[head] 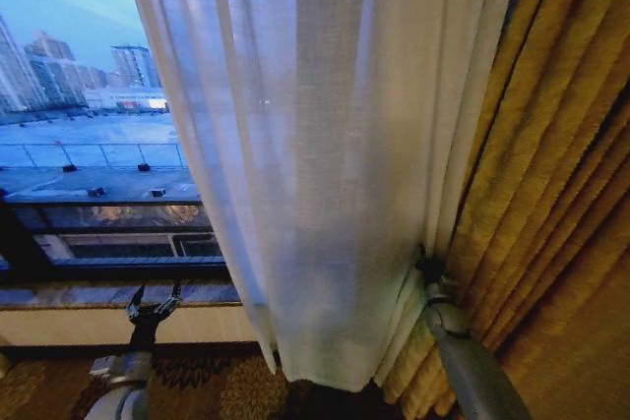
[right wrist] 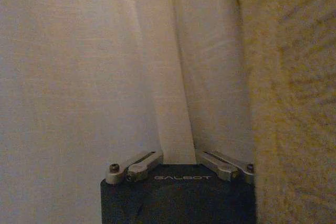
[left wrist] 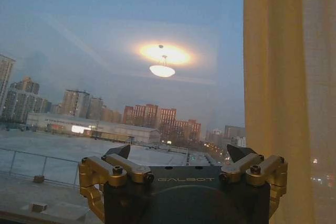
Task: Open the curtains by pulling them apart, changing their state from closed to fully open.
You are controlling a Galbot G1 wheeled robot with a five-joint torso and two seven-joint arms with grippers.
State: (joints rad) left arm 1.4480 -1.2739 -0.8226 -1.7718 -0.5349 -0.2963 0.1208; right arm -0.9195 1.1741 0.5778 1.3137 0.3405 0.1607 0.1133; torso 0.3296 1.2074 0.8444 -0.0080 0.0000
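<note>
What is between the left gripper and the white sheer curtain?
In the head view, bare window glass and sill separate the open left gripper from the sheer curtain; nothing stands between them.

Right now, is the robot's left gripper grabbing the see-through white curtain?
No, the left gripper hangs open and empty before the window glass, apart from the sheer white curtain.

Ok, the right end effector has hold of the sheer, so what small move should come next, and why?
Probably open the right end effector to let go of the sheer. It is shut on a fold of the sheer curtain, which covers the middle of the window. The left end effector hangs open by the sill, holding nothing.
</note>
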